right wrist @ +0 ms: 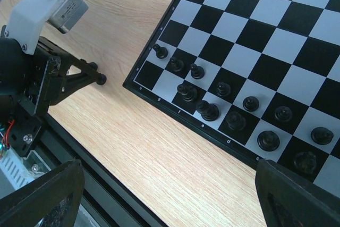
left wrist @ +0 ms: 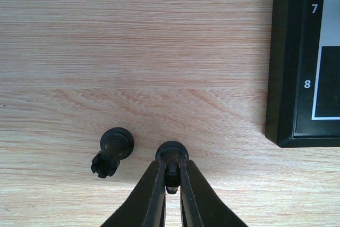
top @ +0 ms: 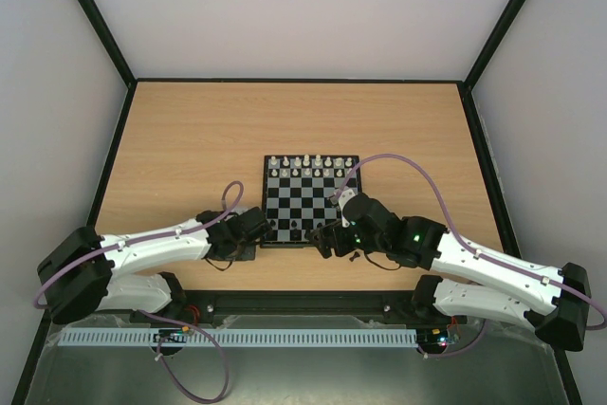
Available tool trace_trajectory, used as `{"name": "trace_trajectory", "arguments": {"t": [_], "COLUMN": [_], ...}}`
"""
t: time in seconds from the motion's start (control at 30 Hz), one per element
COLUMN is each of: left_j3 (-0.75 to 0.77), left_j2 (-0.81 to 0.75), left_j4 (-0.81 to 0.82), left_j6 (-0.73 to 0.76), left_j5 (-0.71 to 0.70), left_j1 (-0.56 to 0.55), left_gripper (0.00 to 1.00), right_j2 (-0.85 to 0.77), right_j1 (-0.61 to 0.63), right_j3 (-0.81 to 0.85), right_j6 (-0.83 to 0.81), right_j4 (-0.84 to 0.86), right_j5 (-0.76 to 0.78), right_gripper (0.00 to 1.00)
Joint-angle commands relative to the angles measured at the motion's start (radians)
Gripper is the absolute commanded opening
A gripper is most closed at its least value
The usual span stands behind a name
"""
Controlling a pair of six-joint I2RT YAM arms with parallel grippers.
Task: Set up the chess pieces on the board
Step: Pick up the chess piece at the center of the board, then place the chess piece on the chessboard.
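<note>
While the left gripper (left wrist: 171,164) lies low over the table (left wrist: 133,51), its two black fingers (left wrist: 154,190) are pinched almost together on a small black piece (left wrist: 171,150) that rests on the wood – the round base pokes out past the fingertips. Just beside it, to the left in the wrist view, a second black piece (left wrist: 111,153) stands upright on its base, touching neither the fingers nor the held piece. Off to the right the corner of the board (left wrist: 279,78) shows its thin black border and the printed numbers 7 and 8 (this gripper is near the corner but clear of it). The right gripper (right wrist: 167,176) hangs above the near edge of the board with its fingers spread wide to the bottom corners of its own view, nothing between them. Below it the black pieces (right wrist: 251,103) stand along the two rows closest to the arms – most upright, some hard to make out. From above, the white pieces (top: 308,162) line the far rows.
</note>
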Motion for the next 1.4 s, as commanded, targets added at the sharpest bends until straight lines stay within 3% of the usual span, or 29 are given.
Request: {"name": "trace_trajectory", "arguments": {"t": [0.0,0.27,0.8,1.37], "left_j3": [0.014,0.14,0.371,0.445], "left_j2": [-0.01,0.007,0.3,0.419], "left_j4": [-0.045,-0.076,-0.01,0.005], "left_j6": [0.003,0.038,0.102,0.139], "left_j5": [0.0,-0.007,-0.004,-0.006], "left_j1": [-0.006,-0.028,-0.097,-0.097], "left_gripper": [0.09,0.08,0.07,0.1], "right_j2": [-0.001,-0.042,-0.11,-0.122], "right_j1": [-0.003,-0.004,-0.004,-0.004], "right_j3": [-0.004,0.04,0.079,0.077], "right_j6": [-0.015,-0.011,-0.011,-0.018], "right_j4": [0.0,-0.049,-0.098,-0.093], "right_j5": [-0.003,0.03,0.089,0.073], "right_gripper": [0.89,0.89,0.89,0.89]}}
